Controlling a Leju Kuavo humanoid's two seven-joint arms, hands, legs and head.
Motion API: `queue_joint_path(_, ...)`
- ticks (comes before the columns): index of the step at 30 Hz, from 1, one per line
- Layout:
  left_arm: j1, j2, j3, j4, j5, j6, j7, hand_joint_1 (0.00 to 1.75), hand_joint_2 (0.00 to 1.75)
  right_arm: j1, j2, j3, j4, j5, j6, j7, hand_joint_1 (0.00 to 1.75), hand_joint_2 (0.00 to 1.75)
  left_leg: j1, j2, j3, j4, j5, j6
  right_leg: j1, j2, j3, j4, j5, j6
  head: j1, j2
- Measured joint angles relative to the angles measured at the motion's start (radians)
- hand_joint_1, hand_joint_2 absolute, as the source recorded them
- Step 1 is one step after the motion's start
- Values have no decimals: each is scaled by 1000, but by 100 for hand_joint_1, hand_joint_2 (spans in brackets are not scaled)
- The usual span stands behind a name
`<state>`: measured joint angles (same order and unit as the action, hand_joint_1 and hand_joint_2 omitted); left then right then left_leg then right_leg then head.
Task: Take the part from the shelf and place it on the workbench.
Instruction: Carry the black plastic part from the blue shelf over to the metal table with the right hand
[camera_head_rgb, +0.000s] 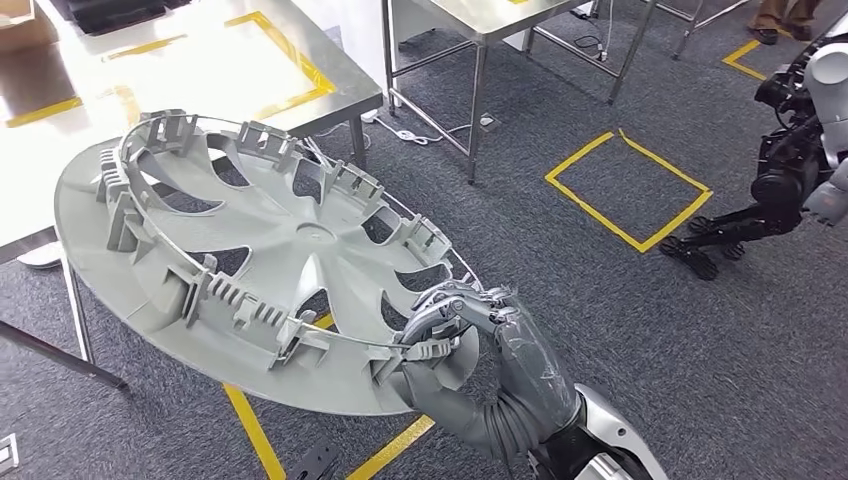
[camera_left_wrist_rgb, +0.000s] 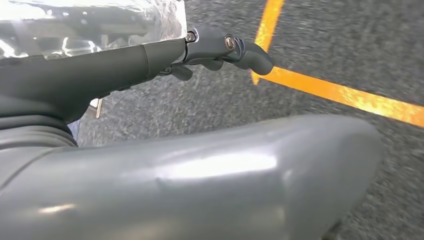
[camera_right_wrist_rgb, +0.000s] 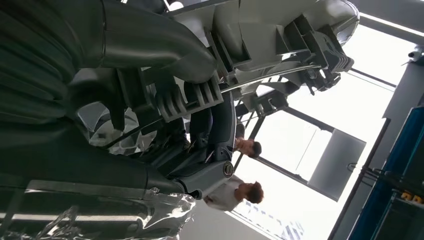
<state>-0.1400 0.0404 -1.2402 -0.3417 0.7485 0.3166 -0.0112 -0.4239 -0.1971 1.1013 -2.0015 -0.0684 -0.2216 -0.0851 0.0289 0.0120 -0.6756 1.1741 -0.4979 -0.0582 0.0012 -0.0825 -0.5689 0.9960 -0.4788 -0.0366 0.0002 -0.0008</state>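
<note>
Right hand (camera_head_rgb: 470, 335), at 6 o'clock in the head view: fingers clamped on the rim of the grey wheel cover (camera_head_rgb: 270, 255), inner side up. Cover extends toward 10 o'clock, overhanging the steel workbench (camera_head_rgb: 330, 95) edge. Left hand (camera_left_wrist_rgb: 220, 47): fingers curled, holding nothing.

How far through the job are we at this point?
Done: the part, a grey wheel cover, is off the shelf. In hand: the right hand grips its rim, carrying it tilted above the floor, partly over the steel workbench edge. Left: set it flat on the workbench and release. The left hand holds nothing.
</note>
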Motion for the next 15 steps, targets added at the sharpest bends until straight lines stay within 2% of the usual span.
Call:
queue_joint_path(1,-1,1,0,0,0,0,0,0,175,0,0,0,0,0,0,-1,175,175,-2,21,37,-62,18,-1,1,-11,-1,8,-6,7,-3,0)
queue_joint_path(2,-3,1,0,0,0,0,0,0,175,-1,0,0,1,0,0,-2,175,175,-5,37,63,-110,30,6,2,-21,-3,16,-11,14,-5,0)
queue_joint_path(3,-5,1,0,0,0,0,0,0,175,-1,0,-1,1,0,0,-2,175,175,-9,45,74,-130,29,17,4,-29,-5,23,-15,19,-6,0)
queue_joint_path(4,-5,1,0,0,0,1,0,0,175,-1,0,-1,1,0,0,-3,175,175,-13,43,73,-131,27,31,7,-37,-6,26,-16,22,-5,0)
queue_joint_path(5,-4,2,0,0,0,1,0,0,175,-2,0,-1,1,0,0,-3,175,175,-13,30,70,-131,29,43,6,-45,-6,27,-17,25,-3,0)
queue_joint_path(6,-2,3,0,0,1,1,0,0,175,-2,0,-1,1,0,0,-3,175,175,-12,20,68,-132,31,50,3,-42,-7,30,-21,28,-1,0)
queue_joint_path(8,-2,3,0,0,1,1,0,0,175,-2,0,-2,0,0,0,-3,175,175,-10,-1,65,-133,36,62,-4,2,-25,76,-56,35,2,0)
queue_joint_path(10,-4,3,0,0,2,1,0,0,175,-1,-1,-2,0,0,0,-4,175,175,-11,-23,62,-133,39,70,-7,58,-78,193,-117,38,8,0)
queue_joint_path(11,-6,3,0,0,2,1,0,0,175,0,-1,-2,1,0,0,-4,175,175,-12,-35,61,-133,40,72,-7,69,-110,257,-140,37,10,0)
queue_joint_path(12,-6,3,0,0,2,1,0,0,175,0,-2,-1,1,0,0,-4,175,175,-14,-49,60,-133,40,74,-6,74,-135,302,-149,35,11,0)
queue_joint_path(13,-6,3,0,0,2,1,0,0,175,0,-2,-1,2,0,0,-4,175,175,-17,-63,60,-133,41,75,-5,77,-145,311,-137,30,12,0)
queue_joint_path(14,-5,3,0,0,1,1,0,0,175,0,-2,-1,3,0,0,-4,175,175,-19,-77,60,-133,41,75,-3,82,-136,282,-107,23,12,0)
queue_joint_path(15,-5,3,0,0,1,1,0,0,175,0,-2,-1,3,0,0,-4,175,175,-19,-91,60,-133,42,75,0,95,-112,219,-66,14,12,0)
